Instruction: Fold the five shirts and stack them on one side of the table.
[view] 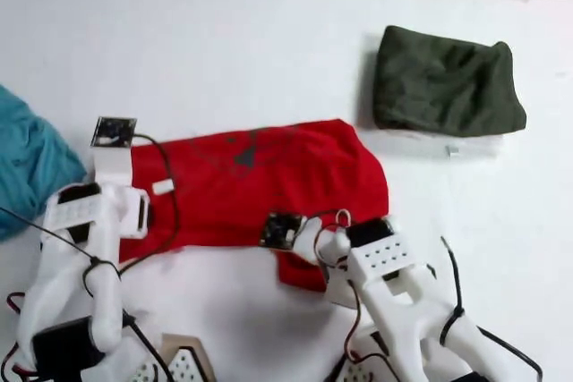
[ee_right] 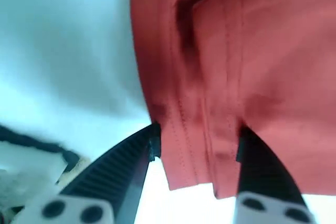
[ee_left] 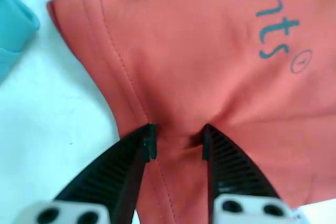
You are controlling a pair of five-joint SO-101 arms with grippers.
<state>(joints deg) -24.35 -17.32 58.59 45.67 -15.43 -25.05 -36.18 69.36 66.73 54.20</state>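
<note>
Okay, high view: red shirt lies mid-counter with its long axis running 9 to 3 o'clock, partly folded I'd say, with a loose flap hanging off the near edge at about 5 o'clock. I've got an arm at each working edge.

Left tool sits at the shirt's 9 o'clock end. Its black ribbed jaws are slightly spread, tips pressed into the cloth, and a small pucker rises between them. That looks like contact rather than a firm pinch. A stitched seam runs right past one tip, and teal lettering sits further out on the flat panel.

Right tool is on the near hem, around 6 o'clock of the shirt. The jaws are spread wider here, straddling a doubled, stitched hem with a dark crease beyond it, and nothing is gripped.

From the left tool the bulk of the shirt lies toward 3 o'clock, from the right tool toward 12 o'clock. That's what the next move turns on, I reckon: close on the edges and carry them away from me across the long axis. The left arm is nearer the 9 o'clock end, the right nearer that flap.

The cloth is soft matte knit, limp, so it will sag and drag if only one layer is caught.

A folded green shirt rests at 2 o'clock, well apart, a flat, roughly rectangular bundle. A teal shirt is heaped at the 9 o'clock counter edge, unfolded.
</note>
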